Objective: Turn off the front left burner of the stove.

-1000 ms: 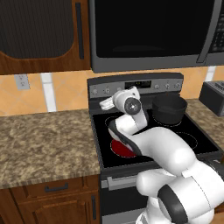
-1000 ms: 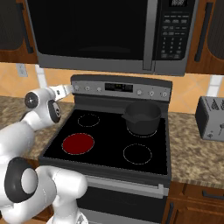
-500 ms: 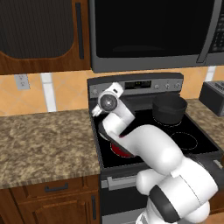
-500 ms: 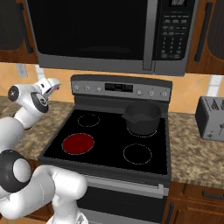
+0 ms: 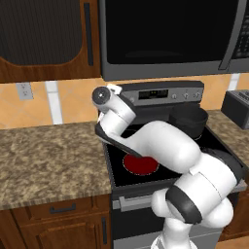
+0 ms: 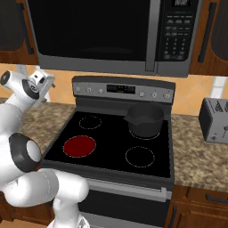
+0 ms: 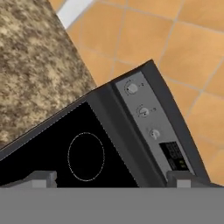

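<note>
The front left burner (image 6: 80,146) glows solid red on the stove's black glass top (image 6: 111,149); it also shows from the left side (image 5: 141,164), partly behind my arm. The grey back panel (image 6: 124,89) carries small knobs and a display. My gripper (image 6: 46,82) hovers at the panel's left end, above the seam between counter and stove. In the hand view the gripper (image 7: 113,179) is open with nothing between its fingertips (image 7: 41,178). Ahead of it lie three left knobs (image 7: 143,111), the display (image 7: 174,155) and the small rear left ring (image 7: 86,156).
A dark pot (image 6: 144,119) sits on the rear right burner. A black microwave (image 6: 111,31) hangs above the stove. A silver toaster (image 6: 216,119) stands on the right counter. Speckled granite counter (image 5: 48,155) runs left of the stove, with a tiled wall behind.
My arm has swung left and slightly up, carrying the hand from over the rear left of the cooktop to the panel's left end. The burner stays red, the jaws stay open.
</note>
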Robot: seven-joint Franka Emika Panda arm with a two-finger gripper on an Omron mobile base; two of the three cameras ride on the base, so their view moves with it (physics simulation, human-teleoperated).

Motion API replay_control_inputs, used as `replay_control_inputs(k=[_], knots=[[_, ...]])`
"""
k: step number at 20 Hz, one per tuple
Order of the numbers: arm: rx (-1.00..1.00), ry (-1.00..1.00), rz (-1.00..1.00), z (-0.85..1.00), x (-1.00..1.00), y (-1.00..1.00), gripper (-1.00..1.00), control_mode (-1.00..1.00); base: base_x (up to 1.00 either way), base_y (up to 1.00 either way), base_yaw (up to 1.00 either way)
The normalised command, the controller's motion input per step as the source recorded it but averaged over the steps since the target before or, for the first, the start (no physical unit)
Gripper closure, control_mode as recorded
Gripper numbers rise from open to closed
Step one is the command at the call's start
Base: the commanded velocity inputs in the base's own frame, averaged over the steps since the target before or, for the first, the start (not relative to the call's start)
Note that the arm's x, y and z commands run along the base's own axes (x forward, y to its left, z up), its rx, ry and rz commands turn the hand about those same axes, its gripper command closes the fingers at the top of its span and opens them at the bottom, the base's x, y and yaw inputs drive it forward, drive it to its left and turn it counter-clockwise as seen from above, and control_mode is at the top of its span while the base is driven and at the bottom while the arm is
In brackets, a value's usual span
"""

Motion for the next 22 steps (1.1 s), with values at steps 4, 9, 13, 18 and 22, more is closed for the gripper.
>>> replay_control_inputs(k=[4,9,13,18,22], knots=[[-0.23,-0.06,0.2,-0.16,0.0,-0.18,-1.0,-1.0,0.0,0.0,0.0],[-0.15,-0.1,0.31,-0.24,0.09,-0.46,-1.0,-1.0,0.0,0.0,0.0],[-0.11,-0.03,0.32,-0.05,0.17,-0.36,-1.0,-1.0,0.0,0.0,0.0],[-0.23,0.03,0.08,-0.14,0.2,0.02,-1.0,-1.0,0.0,0.0,0.0],[-0.08,0.01,0.05,-0.04,0.07,-0.01,-1.0,-1.0,0.0,0.0,0.0]])
